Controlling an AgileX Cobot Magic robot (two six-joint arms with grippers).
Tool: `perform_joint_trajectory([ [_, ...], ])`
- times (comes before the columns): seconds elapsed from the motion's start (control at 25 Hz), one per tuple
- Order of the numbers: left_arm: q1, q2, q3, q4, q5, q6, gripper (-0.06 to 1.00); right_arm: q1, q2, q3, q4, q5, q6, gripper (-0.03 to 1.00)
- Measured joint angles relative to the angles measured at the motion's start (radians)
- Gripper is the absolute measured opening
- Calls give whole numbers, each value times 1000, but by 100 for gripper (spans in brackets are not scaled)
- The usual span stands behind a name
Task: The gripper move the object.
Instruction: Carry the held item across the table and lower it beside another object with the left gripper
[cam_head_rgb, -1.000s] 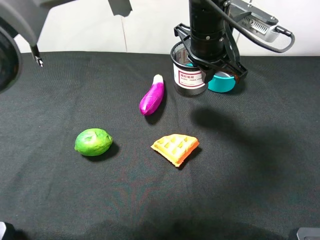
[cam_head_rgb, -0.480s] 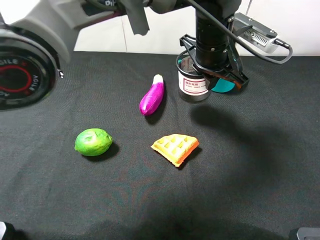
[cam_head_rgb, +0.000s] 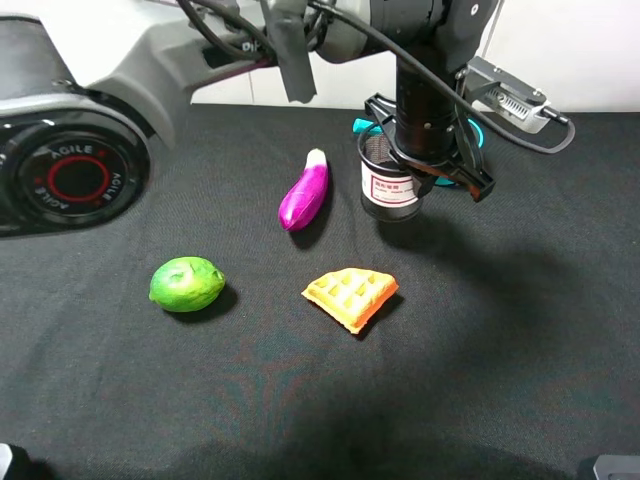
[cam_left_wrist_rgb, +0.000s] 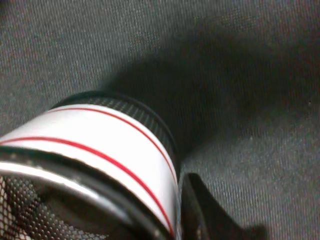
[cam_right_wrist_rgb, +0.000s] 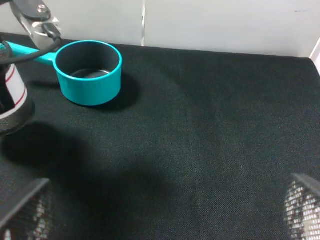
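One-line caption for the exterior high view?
Left black claw gripper grips the small black wire-mesh cup with a white label, near a purple eggplant, green lime and orange waffle wedge.

I see matt black woven cloth over the tabletop (cam_head_rgb: 500, 380). The cup (cam_head_rgb: 390, 190) is black wire mesh with a shiny metal rim and a smooth white label. The saucepan (cam_right_wrist_rgb: 92, 82) looks like smooth plastic, the eggplant (cam_head_rgb: 304, 193) glossy, the lime (cam_head_rgb: 186, 284) dimpled.
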Motion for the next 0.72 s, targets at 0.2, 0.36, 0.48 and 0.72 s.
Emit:
perform_joint_trajectory([
  [0.2,1,14,-5,-3,-38,0,11,0,0,0,0,0,0,69],
  [0.36,5,24,-5,-1,-51,2,11,0,0,0,1,0,0,69],
  [0.48,11,29,-5,-1,-76,16,11,0,0,0,1,0,0,69],
  [0.72,30,36,-5,1,-90,16,11,0,0,0,1,0,0,69],
])
